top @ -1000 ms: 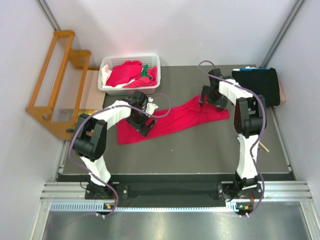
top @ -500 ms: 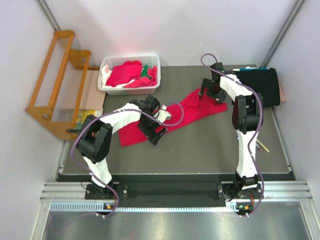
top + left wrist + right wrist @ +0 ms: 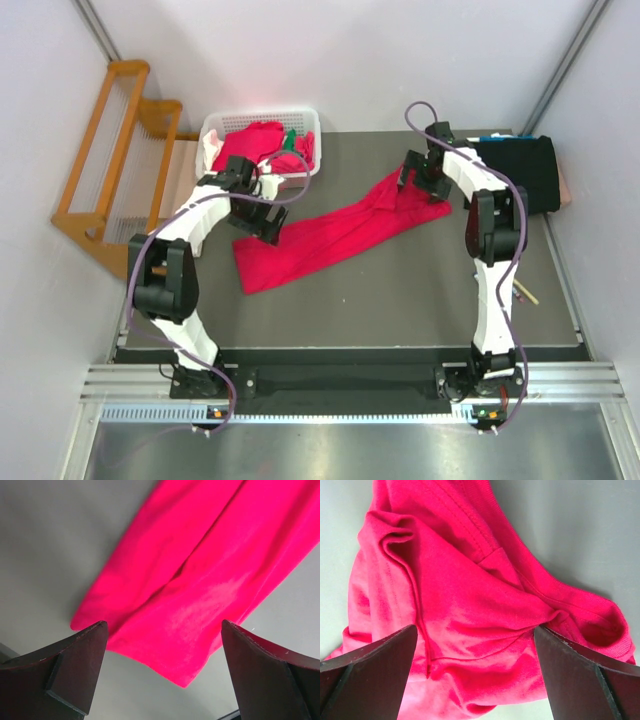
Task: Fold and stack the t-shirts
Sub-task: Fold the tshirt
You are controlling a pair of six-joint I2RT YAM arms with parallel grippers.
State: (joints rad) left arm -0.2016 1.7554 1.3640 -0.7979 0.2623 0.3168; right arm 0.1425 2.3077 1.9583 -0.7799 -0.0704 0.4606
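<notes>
Above the outstretched red t-shirt (image 3: 330,232), left hand (image 3: 164,626) and right hand (image 3: 475,628), both released, empty.

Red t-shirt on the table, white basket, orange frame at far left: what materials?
Red t-shirt: soft matte knit, probably cotton jersey; limp folds and a stitched, ribbed edge show in the right wrist view. White basket: likely moulded plastic, with thin slotted walls. Orange frame: looks like varnished wood, square bars with thin rods between.
</notes>
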